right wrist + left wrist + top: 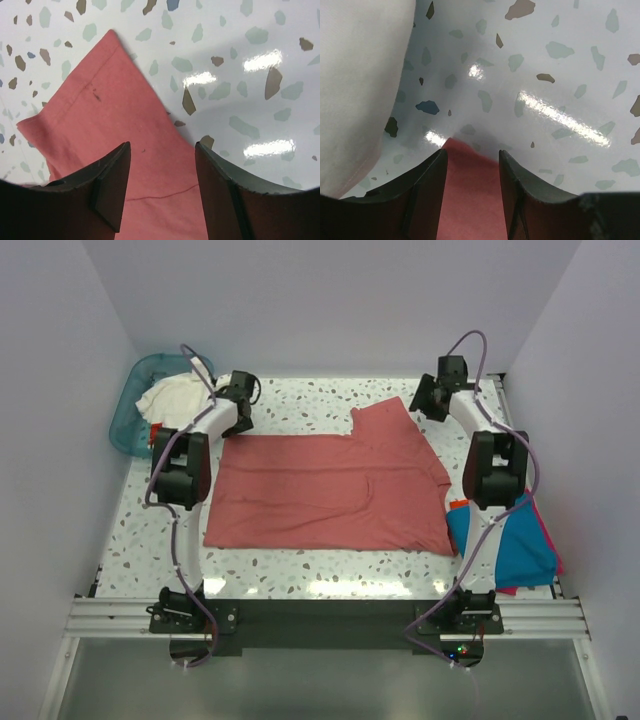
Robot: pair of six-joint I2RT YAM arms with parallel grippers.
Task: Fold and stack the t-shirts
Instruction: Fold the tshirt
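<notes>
A salmon-red t-shirt point(330, 490) lies spread flat across the middle of the table, one sleeve point(385, 420) pointing to the far side. My left gripper point(240, 400) stands at the shirt's far-left corner. In the left wrist view this gripper point(472, 151) is open, its jaws on either side of the red corner point(470, 200). My right gripper point(430, 395) hovers at the far right by the sleeve. It point(162, 145) is open above the sleeve's cloth point(100, 115). A white t-shirt point(175, 395) lies in the basket. Folded teal-blue point(510, 540) and orange-red point(545, 540) t-shirts lie at the right.
A teal plastic basket point(130, 405) stands at the far-left corner of the speckled table point(300, 400). Grey walls close in the back and both sides. A blurred white surface point(355, 90) fills the left of the left wrist view.
</notes>
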